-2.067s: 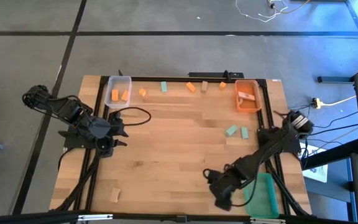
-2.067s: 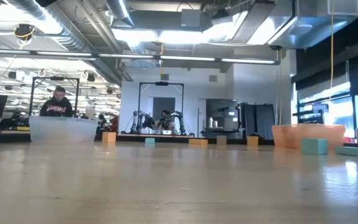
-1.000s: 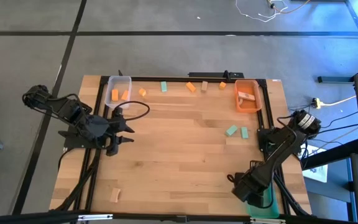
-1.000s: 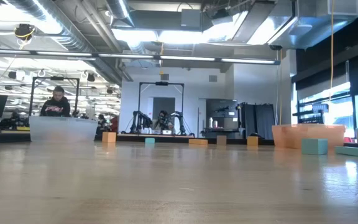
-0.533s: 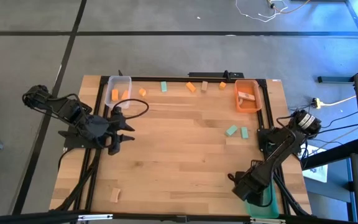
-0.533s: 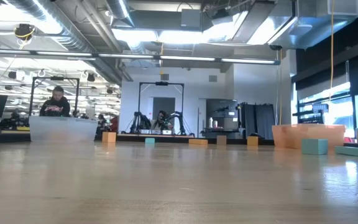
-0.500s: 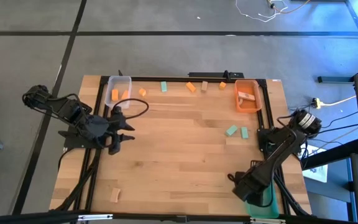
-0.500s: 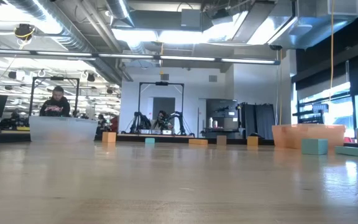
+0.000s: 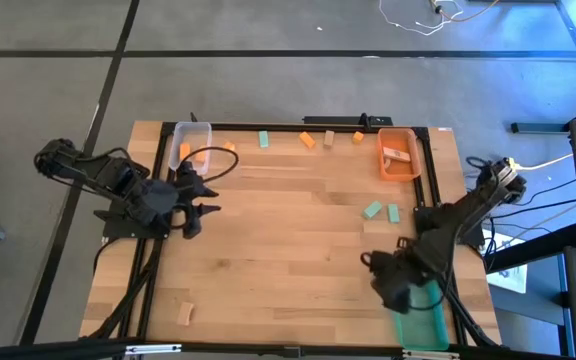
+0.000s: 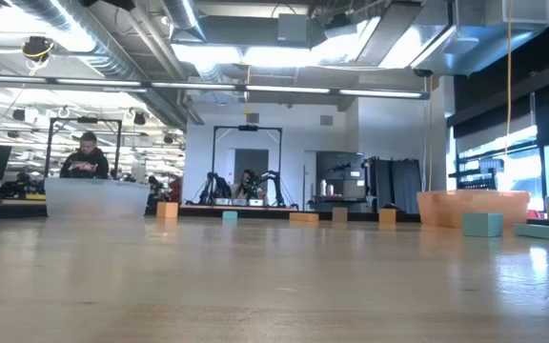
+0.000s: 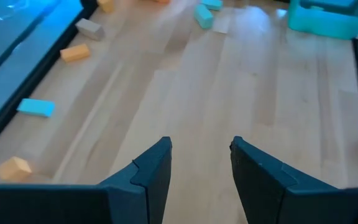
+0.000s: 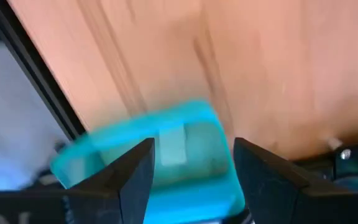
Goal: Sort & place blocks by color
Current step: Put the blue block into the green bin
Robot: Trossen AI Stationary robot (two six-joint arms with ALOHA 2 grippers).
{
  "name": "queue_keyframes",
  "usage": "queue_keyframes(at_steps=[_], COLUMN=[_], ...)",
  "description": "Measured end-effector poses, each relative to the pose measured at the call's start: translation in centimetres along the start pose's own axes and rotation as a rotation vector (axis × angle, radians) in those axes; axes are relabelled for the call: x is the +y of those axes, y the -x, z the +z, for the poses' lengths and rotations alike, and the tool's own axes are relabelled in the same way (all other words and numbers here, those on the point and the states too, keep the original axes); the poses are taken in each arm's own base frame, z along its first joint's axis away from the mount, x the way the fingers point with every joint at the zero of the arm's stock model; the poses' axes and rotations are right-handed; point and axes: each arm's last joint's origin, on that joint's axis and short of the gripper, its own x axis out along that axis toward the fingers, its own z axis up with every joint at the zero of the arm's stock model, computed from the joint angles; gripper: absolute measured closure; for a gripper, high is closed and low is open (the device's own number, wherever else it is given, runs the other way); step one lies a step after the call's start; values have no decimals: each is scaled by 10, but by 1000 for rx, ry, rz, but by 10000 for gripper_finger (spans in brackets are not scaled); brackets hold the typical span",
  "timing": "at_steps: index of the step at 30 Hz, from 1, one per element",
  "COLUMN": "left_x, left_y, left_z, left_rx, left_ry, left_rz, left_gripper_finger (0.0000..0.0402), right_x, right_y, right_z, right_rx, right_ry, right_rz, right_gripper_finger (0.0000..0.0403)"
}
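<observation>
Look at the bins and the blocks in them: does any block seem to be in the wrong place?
Yes. The orange bin at the table's far right corner holds a pale wood block, not an orange one. Meanwhile the clear bin at the far left holds orange blocks. The colours look mismatched.

No text, label, brand or number can be read anywhere (the person's [image 10: 85, 157] dark top at the left of the low view bears a mark too small to make out).
</observation>
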Motion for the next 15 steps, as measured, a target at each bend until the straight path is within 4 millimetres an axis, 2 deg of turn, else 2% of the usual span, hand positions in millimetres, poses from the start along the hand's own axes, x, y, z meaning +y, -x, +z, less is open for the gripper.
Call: queue_keyframes(at_steps=[4,11,15], left_x=[8,28,42], left_y=[-4,-11,-14], left_z=[3,10,14], left_rx=[-6,-13,-7], left_ry=[17,8,-6], left_rz=[54,183,258], left_gripper_finger=[248,248,248], right_x=[-11,-37,-61], right_y=[17,35,40], right_z=[22,60,80], right_rx=[-65,-166,-223], right_ry=[-67,-69,58], right_rz=[36,36,-55], right_gripper_finger=[185,185,185])
